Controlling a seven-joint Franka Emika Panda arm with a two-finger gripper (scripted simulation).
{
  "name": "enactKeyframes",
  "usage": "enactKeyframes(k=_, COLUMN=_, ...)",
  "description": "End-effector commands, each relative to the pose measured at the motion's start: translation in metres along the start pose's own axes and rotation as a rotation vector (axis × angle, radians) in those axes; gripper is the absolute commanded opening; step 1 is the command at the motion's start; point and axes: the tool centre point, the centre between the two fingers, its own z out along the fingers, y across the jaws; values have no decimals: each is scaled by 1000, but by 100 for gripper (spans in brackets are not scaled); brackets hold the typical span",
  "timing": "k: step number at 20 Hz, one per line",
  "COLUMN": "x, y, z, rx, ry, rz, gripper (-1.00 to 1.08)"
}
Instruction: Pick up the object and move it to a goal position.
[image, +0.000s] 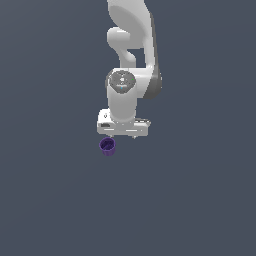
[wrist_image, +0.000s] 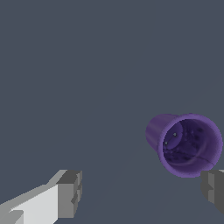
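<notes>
The object is a small dark purple cup (image: 107, 146), round and hollow, standing on the grey floor with its mouth up. In the exterior view it sits just below the hand and toward the exterior view's left of it. My gripper (image: 123, 137) hangs above the floor, fingers pointing down, mostly hidden under the white hand. In the wrist view the cup (wrist_image: 186, 143) lies off to one side, close to one fingertip (wrist_image: 213, 187); the other fingertip (wrist_image: 70, 194) is far from it. The gripper (wrist_image: 141, 191) is open and empty. The cup is not between the fingers.
The white arm (image: 131, 60) rises from the hand toward the top of the exterior view. The floor (image: 200, 200) is a plain dark grey surface. No goal marker shows.
</notes>
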Motion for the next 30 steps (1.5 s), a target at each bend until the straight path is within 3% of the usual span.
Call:
enactKeyframes(k=1, x=0, y=0, z=0, rx=0, ry=0, rz=0, gripper=28)
enactKeyframes(k=9, x=3, y=-4, z=-12, rx=3, ry=16, rz=-20, gripper=28)
enactKeyframes(k=16, x=6, y=3, z=-9, rx=9, ry=-8, rz=-8, gripper=28)
enactKeyframes(k=23, x=12, y=20, z=0, rx=30, ry=-77, rz=21, gripper=28)
enactKeyframes(k=30, x=18, y=47, z=15, rx=77, ry=-188, rz=64, gripper=28)
